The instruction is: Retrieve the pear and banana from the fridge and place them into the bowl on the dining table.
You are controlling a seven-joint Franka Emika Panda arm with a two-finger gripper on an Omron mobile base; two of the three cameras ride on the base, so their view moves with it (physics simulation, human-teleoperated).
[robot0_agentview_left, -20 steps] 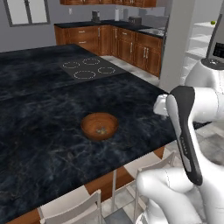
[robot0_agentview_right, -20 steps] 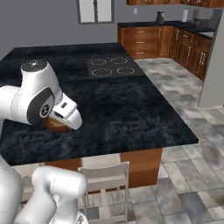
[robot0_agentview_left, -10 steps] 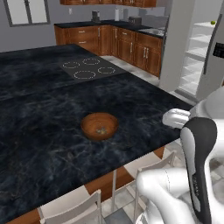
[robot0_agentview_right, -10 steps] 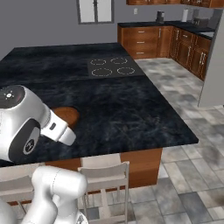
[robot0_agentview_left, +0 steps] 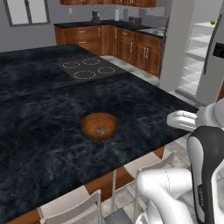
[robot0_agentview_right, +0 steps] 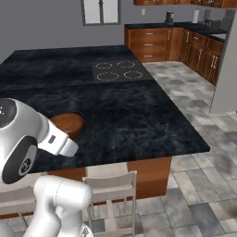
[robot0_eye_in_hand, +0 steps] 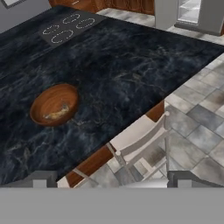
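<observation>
The reddish-brown wooden bowl (robot0_agentview_left: 99, 126) (robot0_agentview_right: 67, 124) (robot0_eye_in_hand: 54, 105) sits on the black marble dining table (robot0_agentview_left: 39, 109), near its front edge. In it lies the banana (robot0_eye_in_hand: 57, 113) (robot0_agentview_left: 103, 130), small and brown-patched. My gripper (robot0_eye_in_hand: 116, 181) is open and empty. It hangs beyond the table's near edge, over a chair and well off to the bowl's right. At the far right the fridge (robot0_agentview_left: 197, 57) stands open, with white shelves. A tiny yellow-green fruit on its top shelf looks like the pear (robot0_agentview_left: 213, 22).
White chairs (robot0_eye_in_hand: 140, 144) (robot0_agentview_right: 111, 185) are tucked against the table's near side. Cooktop rings (robot0_agentview_left: 89, 69) (robot0_eye_in_hand: 65, 29) lie at the table's far end. Brown wooden cabinets (robot0_agentview_left: 131, 46) line the back wall. Tiled floor (robot0_agentview_right: 194, 139) runs between table and fridge.
My arm has drawn back from over the bowl toward the table's near edge and dropped lower. The bowl now shows uncovered in the right base view. The gripper stays open.
</observation>
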